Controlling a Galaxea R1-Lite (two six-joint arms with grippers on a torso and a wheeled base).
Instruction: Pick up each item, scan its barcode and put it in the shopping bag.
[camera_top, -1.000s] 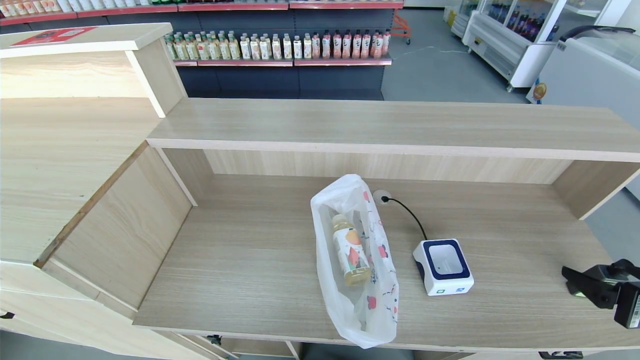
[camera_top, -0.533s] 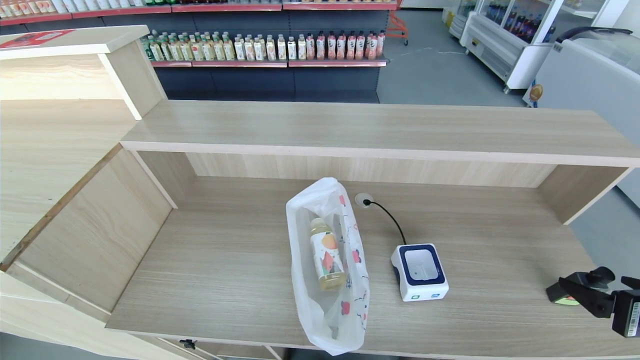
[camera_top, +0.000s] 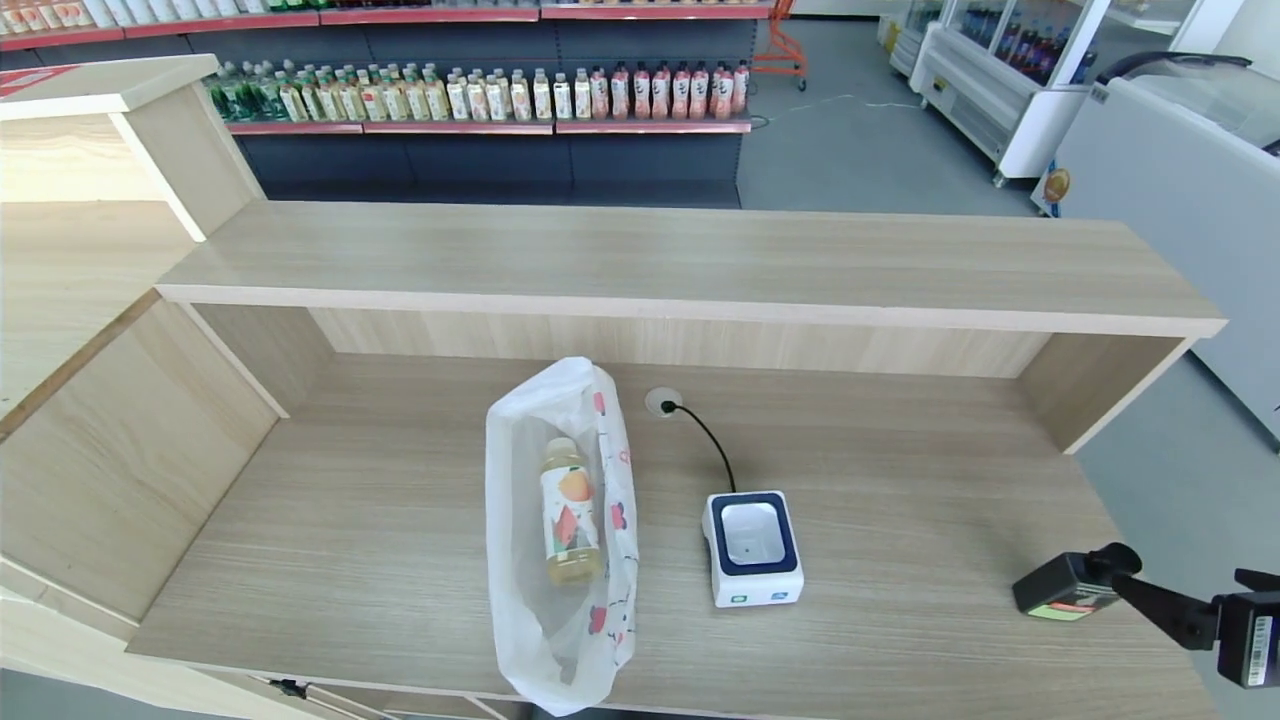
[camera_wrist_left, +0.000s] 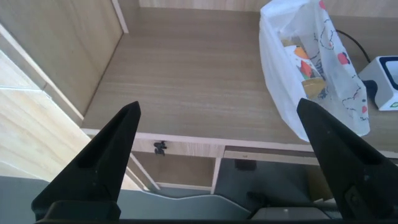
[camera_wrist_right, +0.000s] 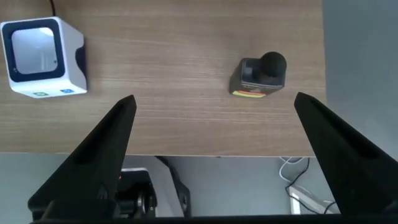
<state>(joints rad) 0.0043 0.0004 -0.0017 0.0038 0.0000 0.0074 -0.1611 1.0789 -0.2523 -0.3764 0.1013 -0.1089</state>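
Bag (camera_top: 520, 600) lies lower centre of head view on counter (camera_top: 900, 480), w/ bottle (camera_top: 570, 512) inside, cap toward the back. Scanner (camera_top: 752, 548) sits just right of bag, apart from it; cable (camera_top: 708, 440) runs up to a grommet (camera_top: 663, 402). Small black item (camera_top: 1068, 592) w/ red-green label is at lower right, near counter's right end, just beside R gripper (camera_wrist_right: 214, 99), jaws spread wide. L gripper (camera_wrist_left: 219, 104) is also wide, off counter's front edge, near bag.
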